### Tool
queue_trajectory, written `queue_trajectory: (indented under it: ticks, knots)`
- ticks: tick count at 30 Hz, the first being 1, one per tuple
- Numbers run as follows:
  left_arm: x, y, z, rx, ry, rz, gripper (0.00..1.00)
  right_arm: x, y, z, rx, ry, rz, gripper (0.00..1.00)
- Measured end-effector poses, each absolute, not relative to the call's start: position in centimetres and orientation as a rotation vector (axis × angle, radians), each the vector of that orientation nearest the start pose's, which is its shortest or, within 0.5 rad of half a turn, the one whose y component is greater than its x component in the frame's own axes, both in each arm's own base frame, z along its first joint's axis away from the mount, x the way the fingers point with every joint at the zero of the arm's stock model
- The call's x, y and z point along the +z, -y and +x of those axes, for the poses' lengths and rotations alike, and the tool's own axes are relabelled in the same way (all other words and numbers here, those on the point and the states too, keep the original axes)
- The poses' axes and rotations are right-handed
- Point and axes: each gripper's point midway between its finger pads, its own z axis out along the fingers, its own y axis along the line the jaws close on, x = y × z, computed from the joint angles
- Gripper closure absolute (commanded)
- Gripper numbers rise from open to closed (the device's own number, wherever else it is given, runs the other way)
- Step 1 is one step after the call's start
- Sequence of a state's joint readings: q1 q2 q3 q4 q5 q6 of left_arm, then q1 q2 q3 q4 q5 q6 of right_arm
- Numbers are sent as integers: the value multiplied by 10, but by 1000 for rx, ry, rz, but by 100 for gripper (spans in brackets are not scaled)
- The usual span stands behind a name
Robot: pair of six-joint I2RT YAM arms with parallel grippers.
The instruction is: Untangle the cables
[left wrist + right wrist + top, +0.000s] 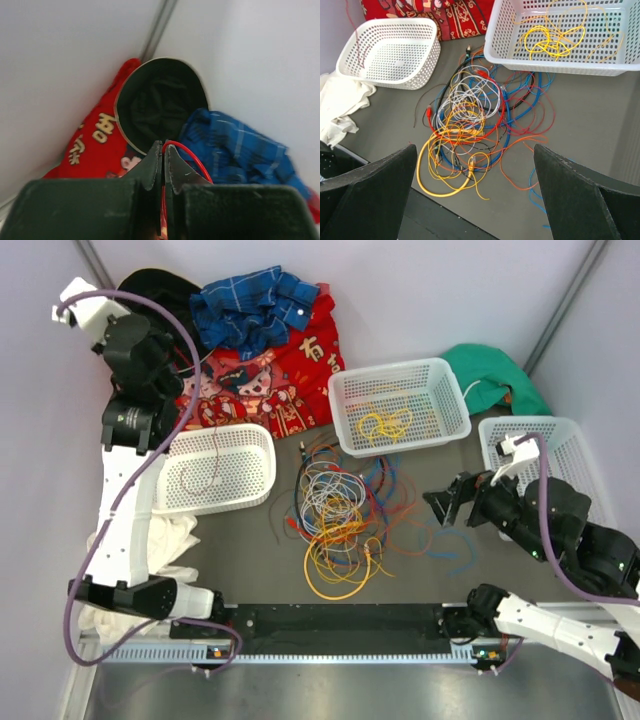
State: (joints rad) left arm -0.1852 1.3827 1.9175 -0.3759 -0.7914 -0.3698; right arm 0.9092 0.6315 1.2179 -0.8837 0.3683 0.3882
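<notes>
Below the wide-open right gripper (474, 146), cables (470, 120) tangled, left gripper (163, 150) clamped on red cable (176, 142).

Pale lavender-white walls (420, 280) close in a dark grey surface (250, 560) on the left, far and right sides. Slim grey metal posts (567, 300) rise in the two far corners. A pale slotted strip (330, 652) runs along the near edge. The light is soft and even, casting only faint shadows.
</notes>
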Motion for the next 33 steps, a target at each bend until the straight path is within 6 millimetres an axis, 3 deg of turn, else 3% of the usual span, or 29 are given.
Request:
queue_trajectory:
  ticks: [4,7,10,12,13,18,21,23,26,32,33]
  knots:
    - [484,-78,399,160,-1325,-839,100,335,-132,163,539,-1902,-250,1]
    - [455,-87,407,155,-1364,-874,100,326,-135,166,518,-1926,-263,1]
    - [422,-81,409,121,-1412,-883,100,316,-140,170,496,-1953,-280,1]
    - [378,-75,404,109,-1490,-886,100,311,-144,172,483,-1968,-295,1]
    - [372,-74,403,111,-1504,-886,100,309,-146,174,480,-1972,-298,1]
    - [292,-64,388,92,-1643,-917,100,302,-154,177,481,-1988,-320,1]
    - [256,-63,379,107,-1707,-934,100,299,-156,177,483,-1994,-325,1]
    - [242,-63,374,128,-1737,-940,100,300,-156,177,486,-1991,-324,1]
    - [237,-66,372,156,-1743,-944,100,300,-157,177,491,-1993,-319,1]
    - [216,-90,378,285,-1784,-966,100,300,-157,177,501,-1996,-305,1]
    - [211,-94,380,304,-1794,-967,88,300,-158,177,504,-1997,-302,1]
